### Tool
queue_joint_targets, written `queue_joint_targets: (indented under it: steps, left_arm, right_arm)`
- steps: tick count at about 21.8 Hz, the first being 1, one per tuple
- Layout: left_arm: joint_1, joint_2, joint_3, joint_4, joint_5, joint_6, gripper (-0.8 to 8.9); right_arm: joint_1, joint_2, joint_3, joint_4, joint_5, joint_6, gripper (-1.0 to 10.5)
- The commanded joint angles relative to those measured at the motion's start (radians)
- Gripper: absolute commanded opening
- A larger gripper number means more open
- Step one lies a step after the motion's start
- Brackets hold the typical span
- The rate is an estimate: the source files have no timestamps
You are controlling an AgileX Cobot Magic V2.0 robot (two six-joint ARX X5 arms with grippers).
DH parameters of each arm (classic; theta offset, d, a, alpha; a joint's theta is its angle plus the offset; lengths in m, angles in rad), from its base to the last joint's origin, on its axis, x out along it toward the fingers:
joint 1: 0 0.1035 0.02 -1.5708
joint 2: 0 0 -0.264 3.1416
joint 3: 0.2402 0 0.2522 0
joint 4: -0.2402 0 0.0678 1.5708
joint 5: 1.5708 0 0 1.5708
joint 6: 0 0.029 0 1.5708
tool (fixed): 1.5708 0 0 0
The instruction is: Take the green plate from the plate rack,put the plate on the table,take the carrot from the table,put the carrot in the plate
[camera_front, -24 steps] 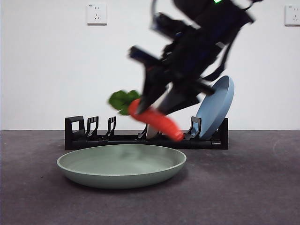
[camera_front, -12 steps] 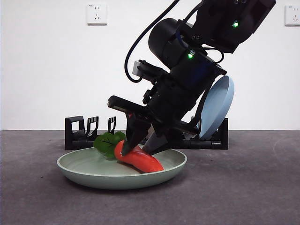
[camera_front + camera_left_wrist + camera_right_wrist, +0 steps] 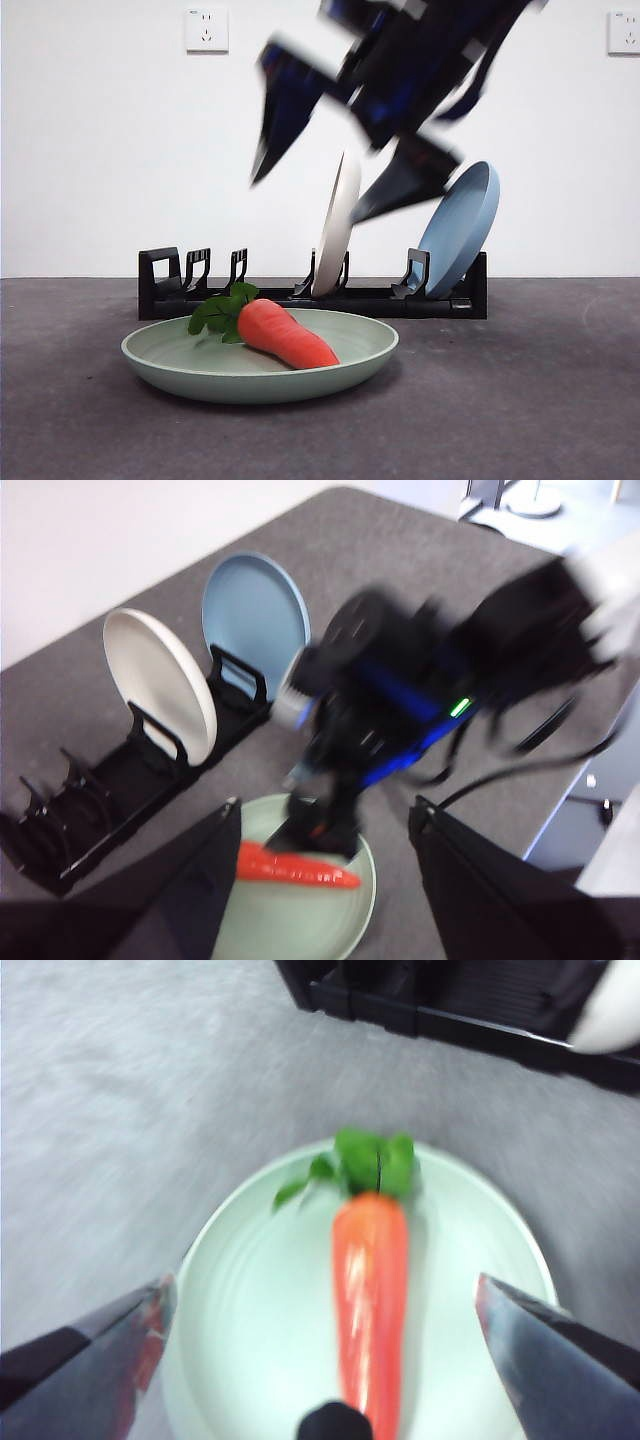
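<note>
The table (image 3: 540, 400) carries the plate rack (image 3: 300, 290) along its far edge. The green plate (image 3: 260, 357) is set in front, the carrot (image 3: 285, 335) lying inside. The right gripper (image 3: 330, 190), jaws spread, is blurred above it. The left gripper (image 3: 320, 880) is spread, high above.

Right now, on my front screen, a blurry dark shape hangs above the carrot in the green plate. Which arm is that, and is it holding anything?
Observer: The right arm. Its wrist view shows the right tool wide open, a jaw on each side of the carrot, touching nothing.
Operator: And the other arm?
Observer: The left tool is open and empty too. Its camera looks down from high above the green plate.
</note>
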State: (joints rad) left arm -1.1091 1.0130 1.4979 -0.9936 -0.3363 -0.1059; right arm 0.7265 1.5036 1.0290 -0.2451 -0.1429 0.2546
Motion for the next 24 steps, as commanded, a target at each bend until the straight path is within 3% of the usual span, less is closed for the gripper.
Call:
queue_joint_targets:
  steps: [1,6,13,16,19,20,24]
  left_arm:
    - [-0.004,-0.001,-0.004,-0.056,-0.002,0.002,2.87]
    - [-0.004,-0.001,-0.004,-0.16,0.001,0.001,2.85]
    - [-0.004,-0.001,-0.004,-0.23,0.007,-0.001,2.82]
    - [-0.004,-0.001,-0.004,-0.252,0.006,-0.004,2.63]
    - [-0.004,-0.001,-0.004,-0.26,0.006,-0.007,0.38]
    - [-0.004,-0.001,-0.004,-0.259,0.006,-0.008,-0.23]
    - [-0.004,-0.001,-0.004,-0.258,0.006,-0.007,-0.08]
  right_arm:
    - [0.003,-0.144,-0.001,-0.193,-0.051,-0.014,5.0]
    - [0.003,-0.444,-0.001,-0.597,-0.068,-0.051,5.0]
    - [0.003,-0.641,-0.001,-0.762,-0.067,-0.05,4.9]
    - [0.003,-0.697,-0.001,-0.791,-0.066,-0.05,3.2]
    - [0.003,-0.731,-0.001,-0.802,-0.064,-0.051,0.2]
    - [0.003,-0.739,-0.001,-0.804,-0.064,-0.051,-0.2]
    - [0.003,-0.748,-0.001,-0.812,-0.064,-0.05,-0.1]
